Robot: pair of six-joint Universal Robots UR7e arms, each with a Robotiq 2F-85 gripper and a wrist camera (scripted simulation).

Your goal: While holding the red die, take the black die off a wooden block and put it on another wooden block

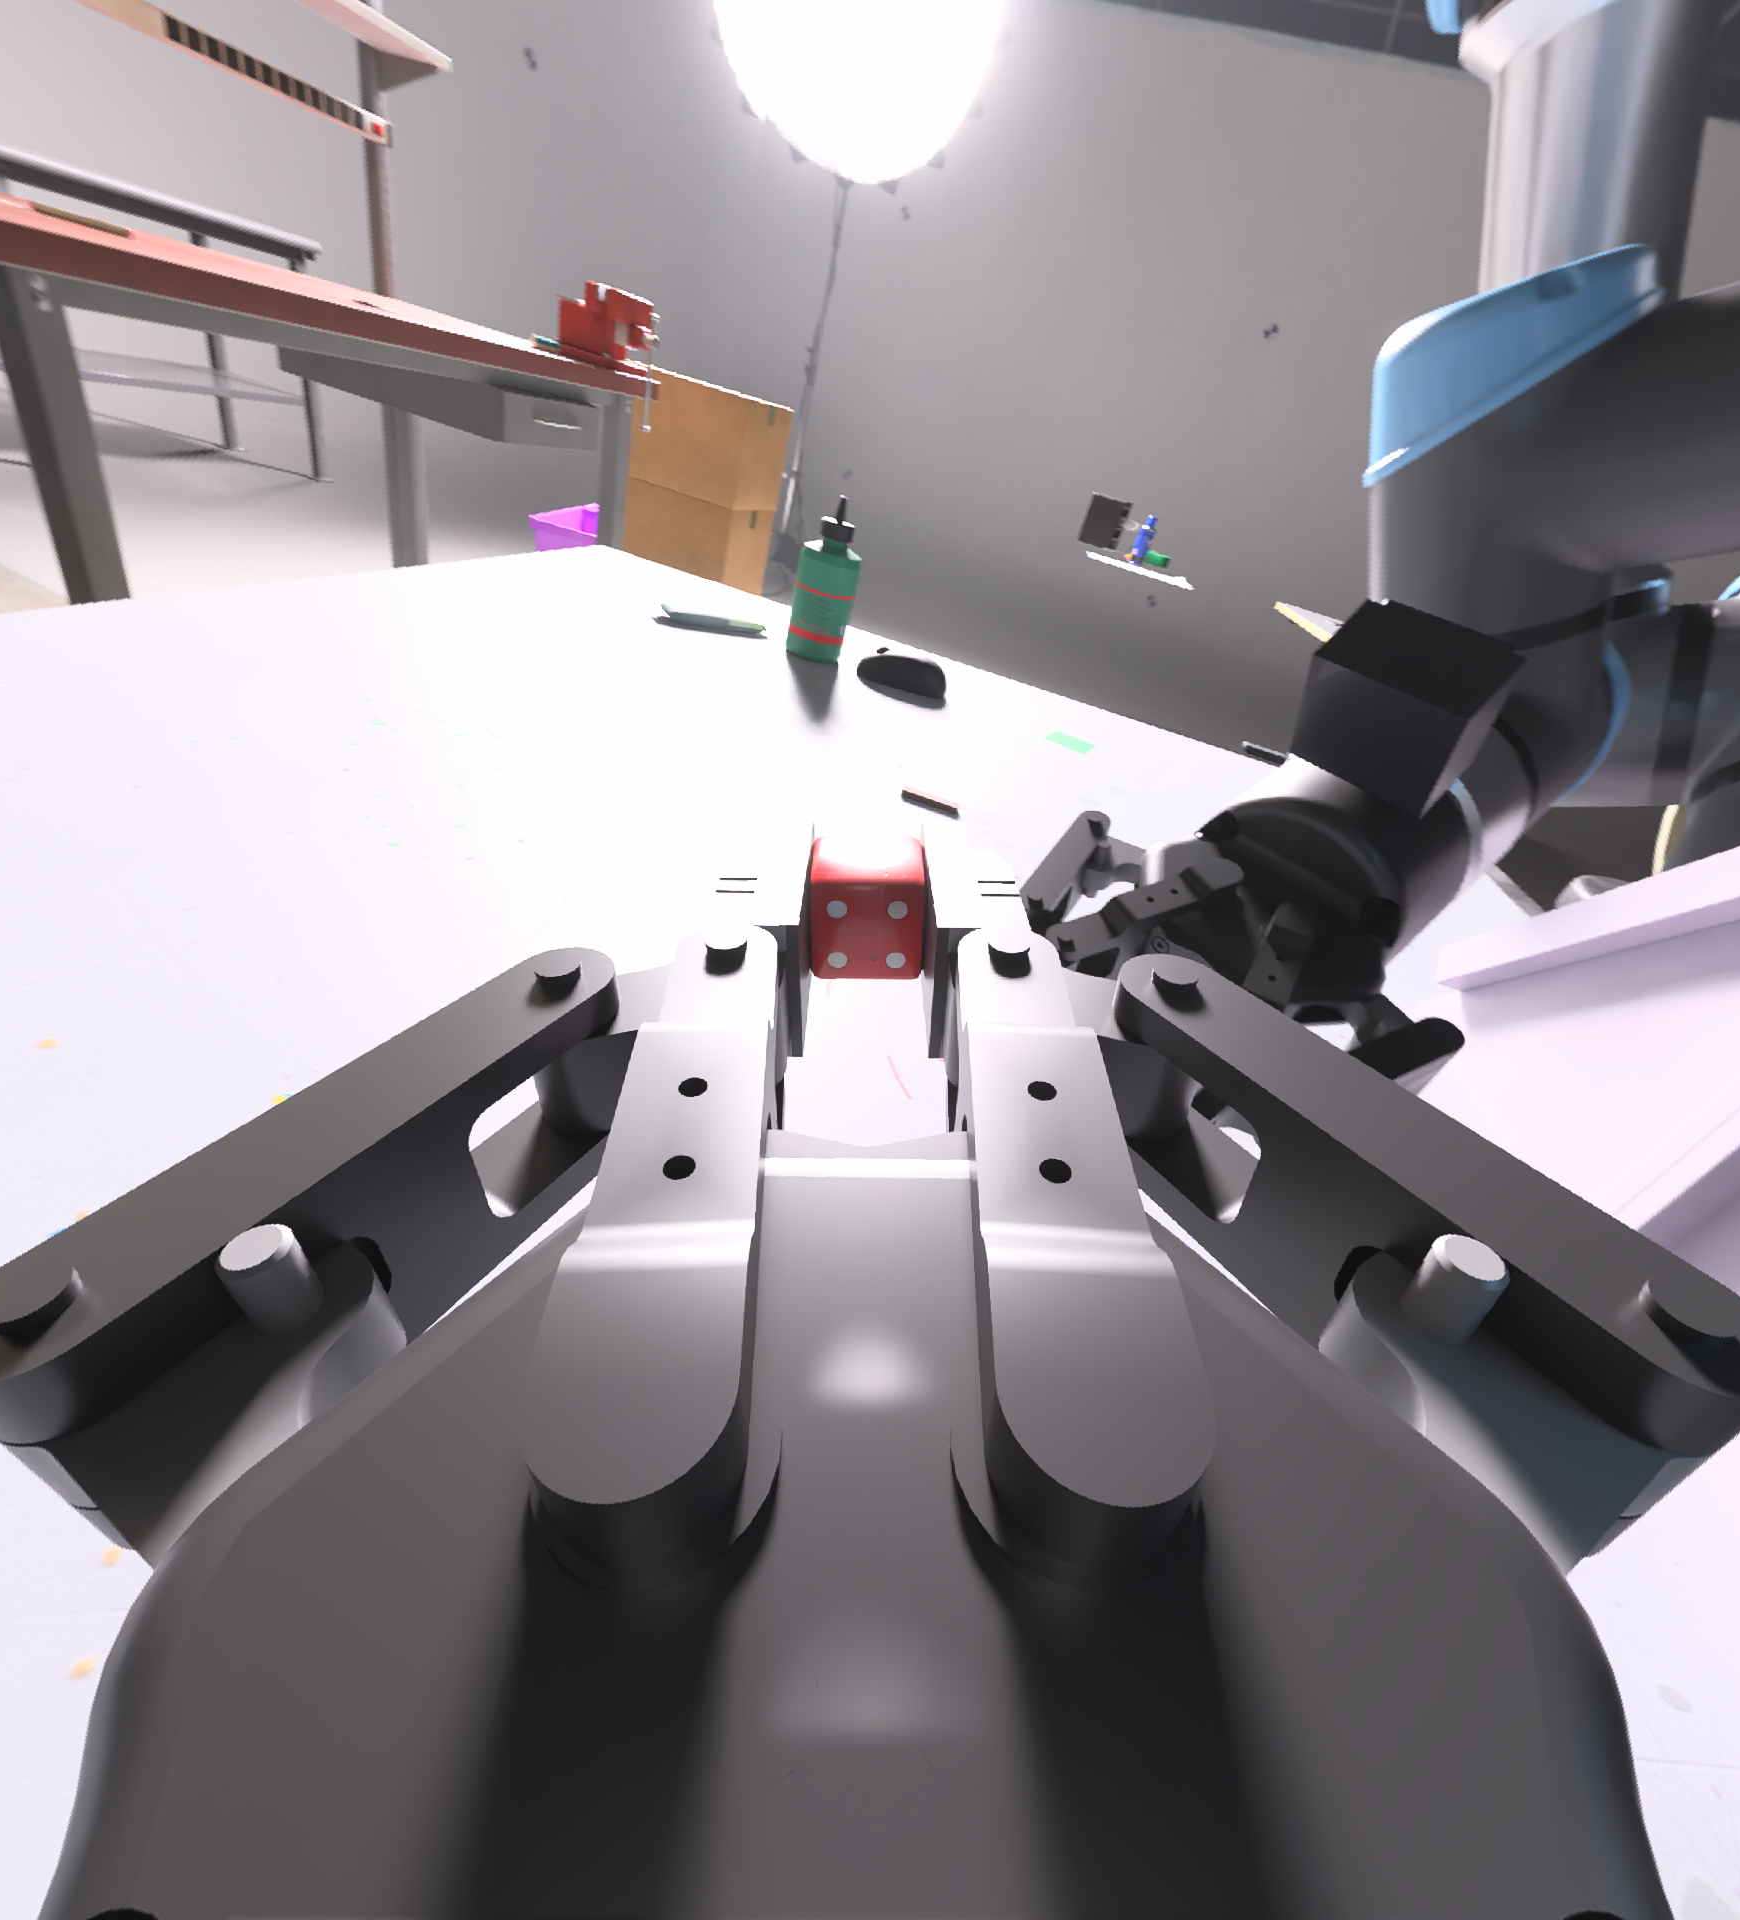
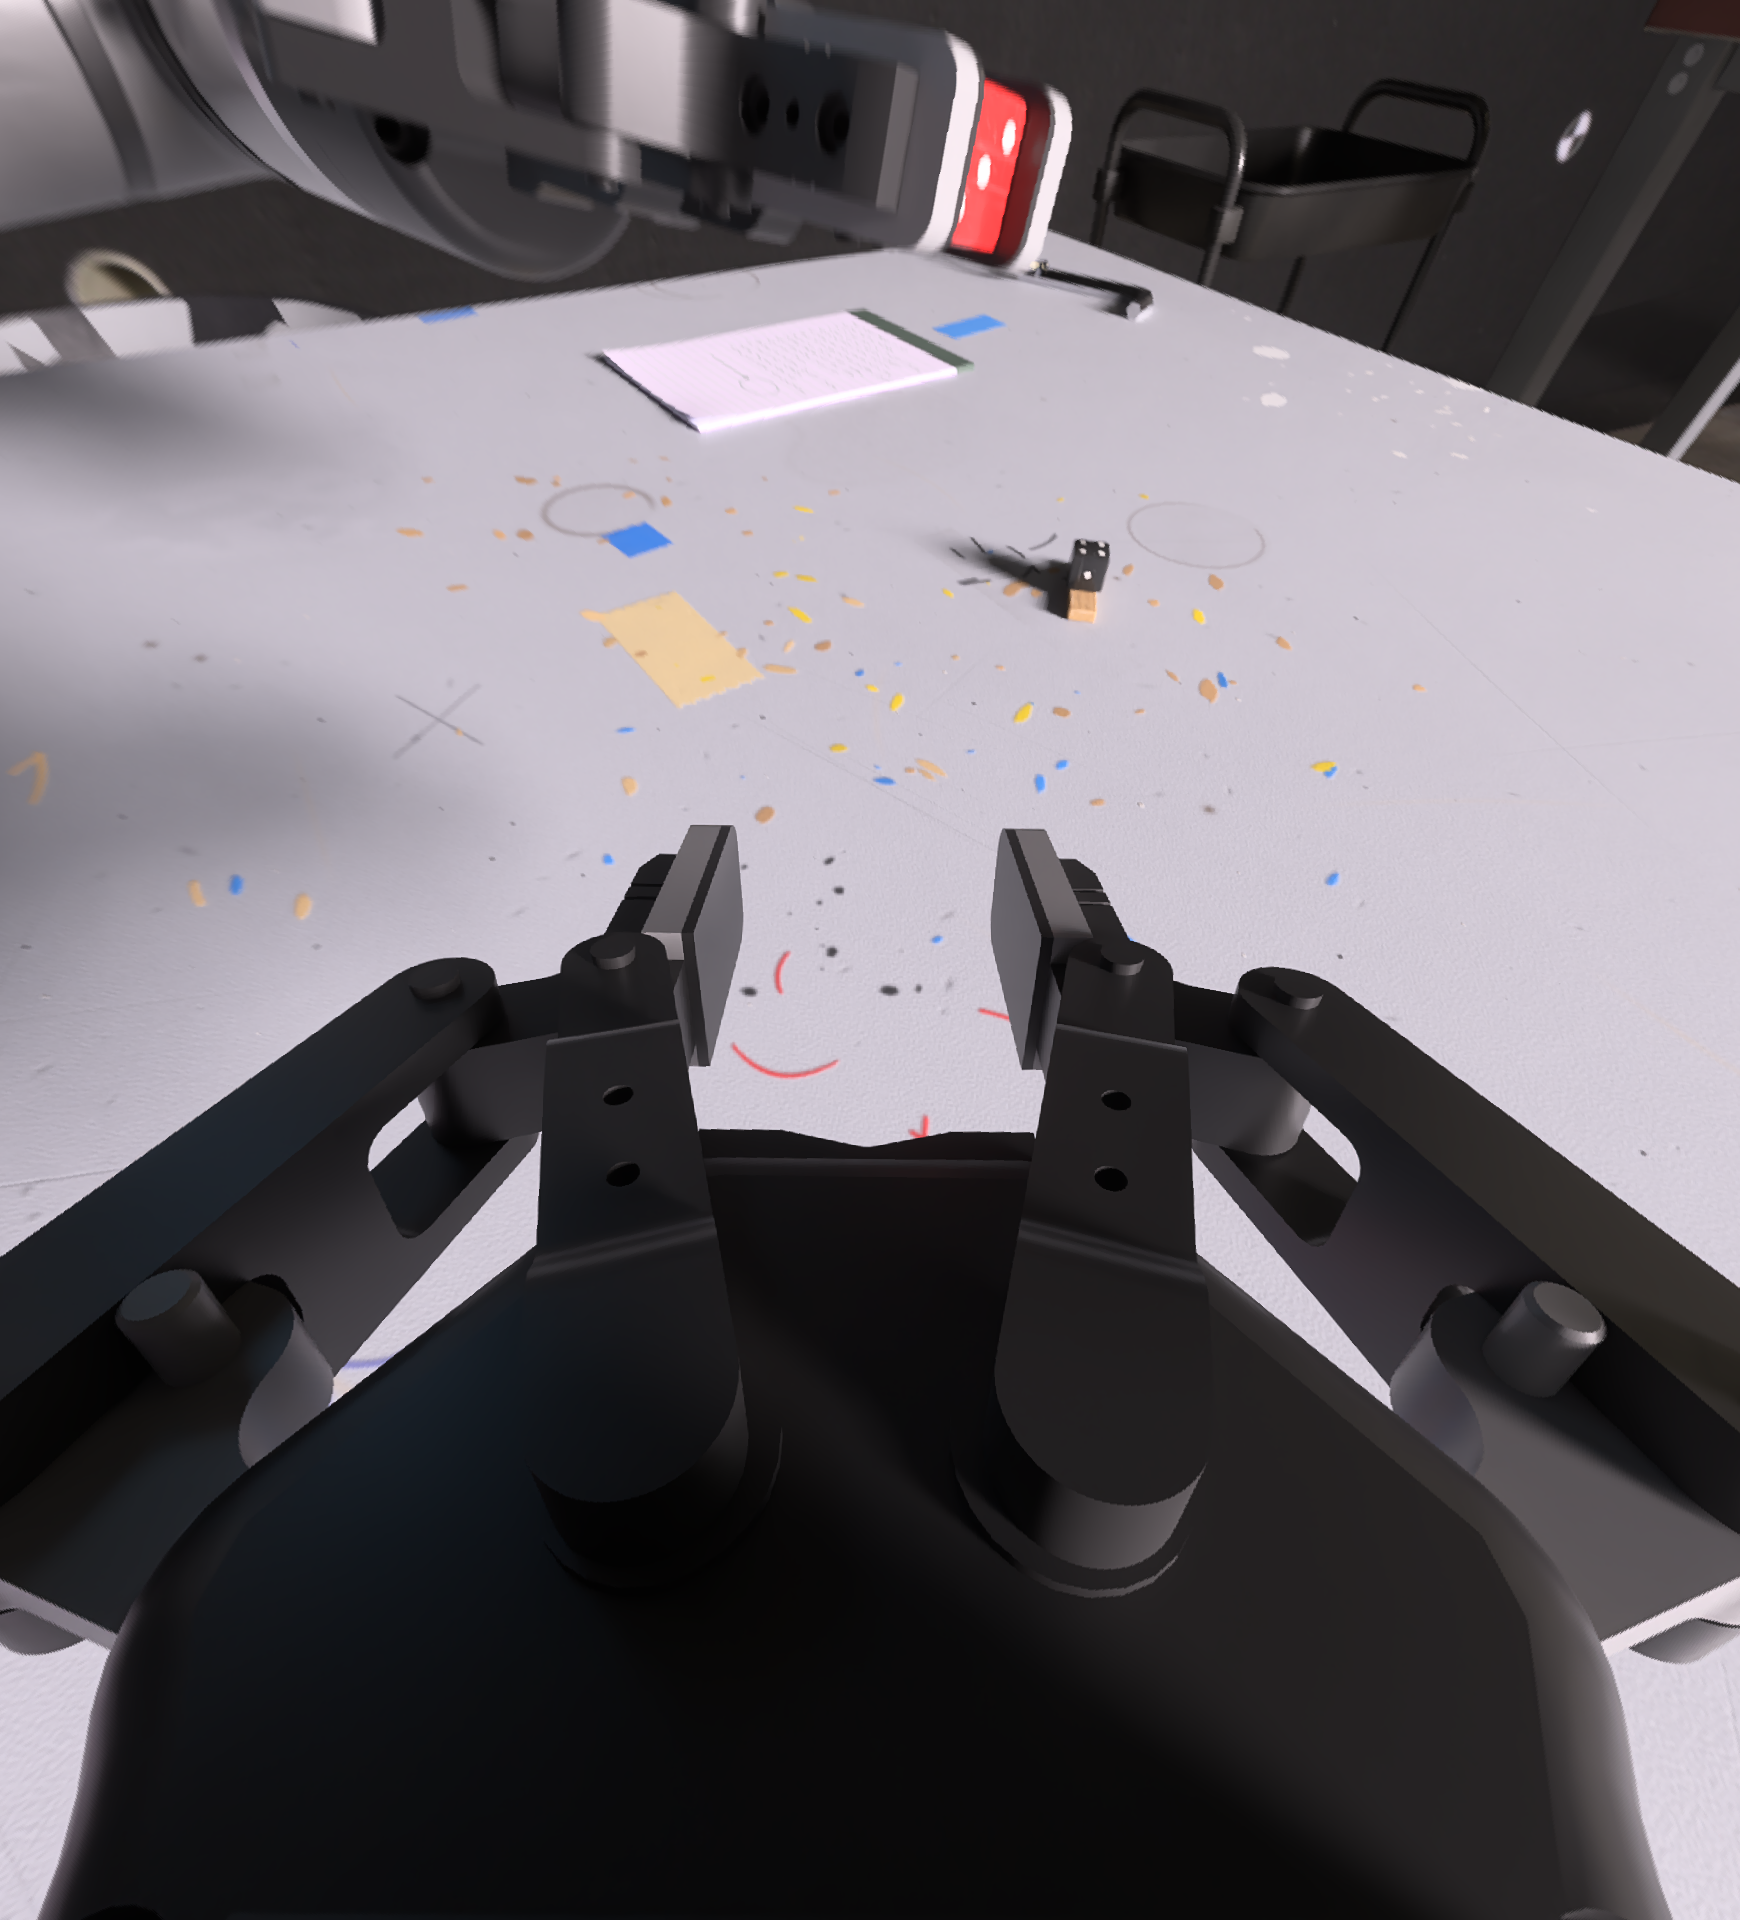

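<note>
Left tool (image 1: 866, 914) gripping red die (image 1: 864, 920), right view alone shows black die (image 2: 1088, 563)

Left wrist cam sits low, looking across the table (image 1: 326, 831) toward a far workbench (image 1: 222, 270). Right wrist cam hovers higher, angled down at the tabletop. Both catch the red die (image 1: 864, 920).

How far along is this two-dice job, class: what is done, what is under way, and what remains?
Done: the left gripper is shut on the small red die with white pips. Under way: the right gripper is open and empty above the pale speckled table, apart from the target. Left: the small black die sits on its light wooden block, ungrasped; no second block shows.
</note>
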